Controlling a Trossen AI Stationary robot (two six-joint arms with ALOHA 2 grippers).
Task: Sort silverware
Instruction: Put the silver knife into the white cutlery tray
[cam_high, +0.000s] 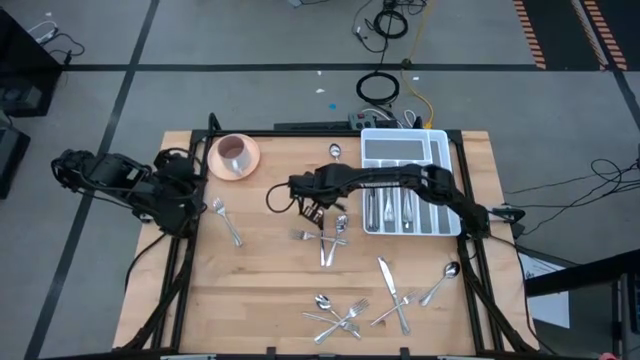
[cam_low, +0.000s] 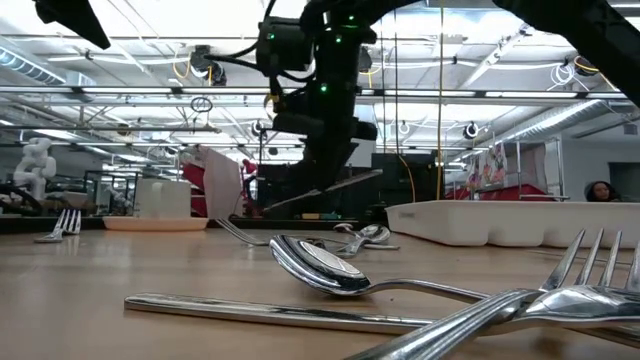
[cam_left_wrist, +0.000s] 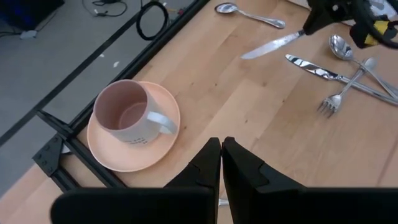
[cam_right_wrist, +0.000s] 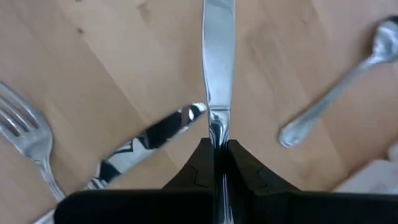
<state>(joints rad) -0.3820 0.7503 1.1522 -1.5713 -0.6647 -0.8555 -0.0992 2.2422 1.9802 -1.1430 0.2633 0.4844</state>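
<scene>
The silverware lies scattered on the wooden table: a fork (cam_high: 228, 222) at the left, a small heap (cam_high: 332, 235) at the middle, a spoon (cam_high: 335, 151) at the far side, and a cluster (cam_high: 340, 315) near the front edge. My right gripper (cam_high: 308, 200) is over the table's middle, shut on a table knife (cam_right_wrist: 217, 56). The knife also shows in the low view (cam_low: 320, 192) and in the left wrist view (cam_left_wrist: 273, 45). My left gripper (cam_left_wrist: 221, 149) is shut and empty near the table's left edge, beside the pink cup on its saucer (cam_left_wrist: 127, 115). My right gripper pinches the knife between its two fingers about where the blade meets the handle (cam_right_wrist: 217, 124). The blade sticks out ahead of the fingertips; the handle is hidden between the fingers. The knife is lifted clear of the table and slightly tilted (cam_low: 320, 192).
The white divided tray (cam_high: 405, 150) stands at the far right and holds several pieces. A knife (cam_high: 390, 280) and a spoon (cam_high: 440, 283) lie at the near right. A knife (cam_right_wrist: 143, 146), a fork (cam_right_wrist: 28, 140) and a spoon (cam_right_wrist: 336, 93) lie under the right gripper.
</scene>
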